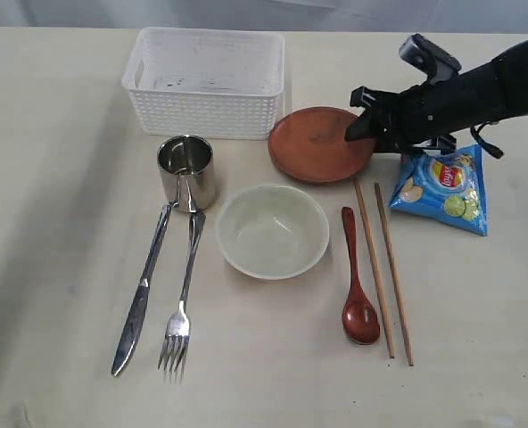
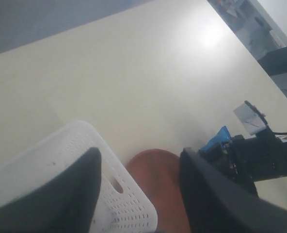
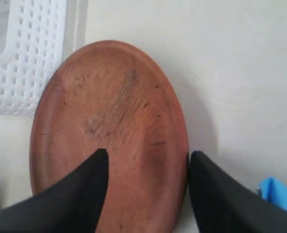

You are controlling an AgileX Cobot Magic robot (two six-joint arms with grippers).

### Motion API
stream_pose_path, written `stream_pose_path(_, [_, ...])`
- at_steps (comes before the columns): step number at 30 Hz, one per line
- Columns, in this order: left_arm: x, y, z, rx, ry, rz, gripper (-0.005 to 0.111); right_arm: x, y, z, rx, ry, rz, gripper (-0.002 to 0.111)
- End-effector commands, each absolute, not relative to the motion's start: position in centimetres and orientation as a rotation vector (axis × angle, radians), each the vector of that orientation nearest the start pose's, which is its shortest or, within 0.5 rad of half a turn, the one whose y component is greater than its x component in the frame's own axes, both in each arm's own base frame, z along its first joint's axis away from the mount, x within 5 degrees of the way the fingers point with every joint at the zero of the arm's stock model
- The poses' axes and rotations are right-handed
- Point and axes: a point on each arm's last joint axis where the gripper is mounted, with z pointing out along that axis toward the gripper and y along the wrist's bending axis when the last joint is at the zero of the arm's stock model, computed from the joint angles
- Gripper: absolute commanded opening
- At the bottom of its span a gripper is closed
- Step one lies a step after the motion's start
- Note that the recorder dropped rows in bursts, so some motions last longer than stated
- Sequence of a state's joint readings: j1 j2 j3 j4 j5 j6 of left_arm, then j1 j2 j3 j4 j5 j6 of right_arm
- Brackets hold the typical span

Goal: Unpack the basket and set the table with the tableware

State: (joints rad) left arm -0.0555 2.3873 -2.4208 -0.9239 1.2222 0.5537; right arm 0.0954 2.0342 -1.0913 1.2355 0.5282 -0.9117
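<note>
We find open table left of the knife and past the cutlery's tips. The middle is crowded: cup, fork, bowl, spoon and chopsticks leave only narrow lanes. The plate sits just beside the basket (no clear gap there), with the right gripper and chip bag blocking its other side. The basket's inside is open from above.

Bright, even light — wrist views softly blurred.
</note>
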Motion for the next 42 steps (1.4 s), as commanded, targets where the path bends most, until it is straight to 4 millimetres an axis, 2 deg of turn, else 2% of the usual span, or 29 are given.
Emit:
stream_pose_path(1, [50.9, -9.4, 30.2, 0.556, 2.216, -0.991, 0.048, 37.7, 6.1, 13.7, 0.068, 2.57, 0.791, 0.057])
stream_pose_path(5, [50.9, -9.4, 30.2, 0.563, 2.213, -0.987, 0.047, 37.0, 4.8, 16.3, 0.032, 2.537, 0.889, 0.057])
stream_pose_path(9, [50.9, -9.4, 30.2, 0.573, 2.208, -0.983, 0.041, 35.8, 2.6, 18.8, -0.021, 2.59, 0.728, 0.057])
stream_pose_path(11, [50.9, -9.4, 30.2, 0.576, 2.205, -0.983, 0.025, 34.9, 1.7, 19.6, -0.053, 2.656, 0.585, 0.057])
stream_pose_path(13, [50.9, -9.4, 30.2, 0.575, 2.204, -0.986, 0.0, 34.3, 2.0, 19.9, -0.099, 2.717, 0.476, 0.057])
stream_pose_path(14, [50.9, -9.4, 30.2, 0.59, 2.194, -0.982, 0.001, 33.9, 2.2, 19.9, -0.152, 2.752, 0.414, 0.057])
stream_pose_path(19, [50.8, -9.6, 30.3, 0.578, 2.198, -0.992, 0.0, 33.2, 4.2, 18.9, -0.245, 2.869, 0.181, 0.057])
stream_pose_path(23, [50.7, -9.8, 30.1, 0.577, 2.211, -0.997, 0.0, 33.1, 4.8, 17.8, -0.25, 2.911, 0.019, 0.057])
stream_pose_path(30, [50.7, -10.0, 29.0, 0.6, 2.242, -0.989, 0.0, 33.6, 4.8, 15.5, -0.23, 2.907, -0.003, 0.057])
stream_pose_path(39, [50.7, -10.0, 28.9, 0.603, 2.242, -0.989, 0.0, 33.8, 4.8, 13.3, -0.235, 2.964, -0.008, 0.056])
stream_pose_path(42, [50.7, -10.0, 28.9, 0.603, 2.242, -0.989, 0.0, 33.8, 4.8, 13.2, -0.236, 2.968, -0.009, 0.042])
